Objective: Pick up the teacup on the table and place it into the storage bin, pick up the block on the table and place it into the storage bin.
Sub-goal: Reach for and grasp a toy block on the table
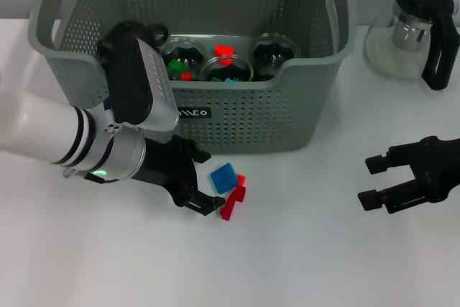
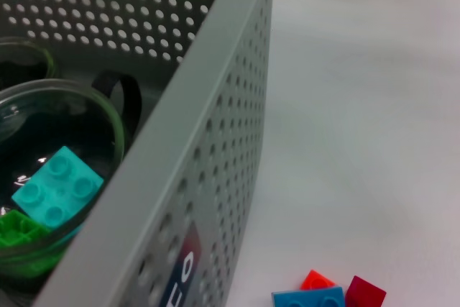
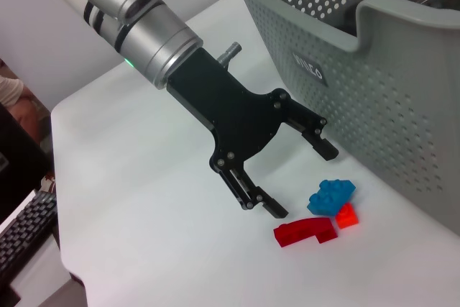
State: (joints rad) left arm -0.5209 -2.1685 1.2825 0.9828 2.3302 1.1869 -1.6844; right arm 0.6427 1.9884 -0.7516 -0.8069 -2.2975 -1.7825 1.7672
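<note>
Head view puts your left tool [image 1: 201, 181] spread wide just at 9 o'clock of the blocks: a blue block [image 1: 223, 177] lying against an orange one [image 1: 240, 178] and a dark red one [image 1: 232, 203], all on the tabletop [image 1: 287, 264] just in front of the storage bin [image 1: 237, 116]. Glass cups [image 1: 227, 68] with blocks inside already sit in the bin, so you look to be on the block step. Next, ease the fingers around one block; the neighbours crowd it. Your right tool [image 1: 381, 181] rests released at 3 o'clock, with a glass teapot [image 1: 420, 30] at 1 o'clock.
</note>
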